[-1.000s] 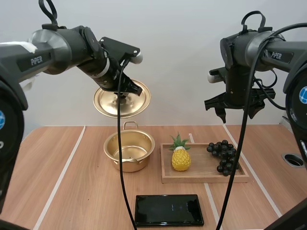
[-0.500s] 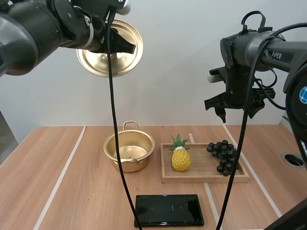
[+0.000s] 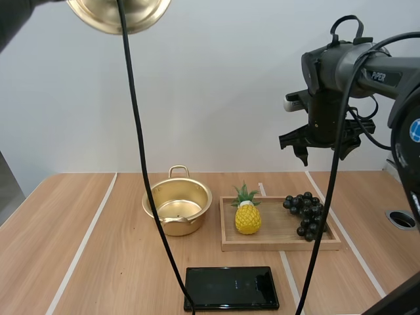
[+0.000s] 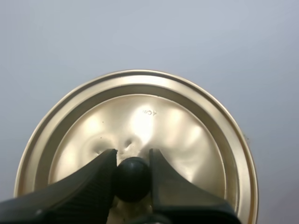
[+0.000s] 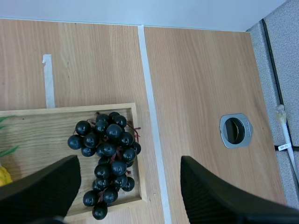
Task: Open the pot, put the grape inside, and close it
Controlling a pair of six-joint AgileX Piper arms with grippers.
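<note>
The opening step looks done. The round golden metal pot (image 3: 177, 209) stands uncovered on the light wooden surface (image 3: 98, 262), and its round golden lid (image 3: 98, 16) hangs high above and well clear of it. The left claw (image 4: 132, 161) is clenched on the lid's black knob (image 4: 132, 175), one finger on each side. The bunch of dark grapes (image 3: 306, 213) lies untouched at the right end of the shallow wooden tray (image 3: 282, 244), with a yellow toy pineapple (image 3: 247, 218) at the other end. The right claw (image 3: 319, 149) hovers well above the grapes, fingers spread wide and empty. What I judge is left: lift the grapes, drop them into the pot, and set the lid back on.
</note>
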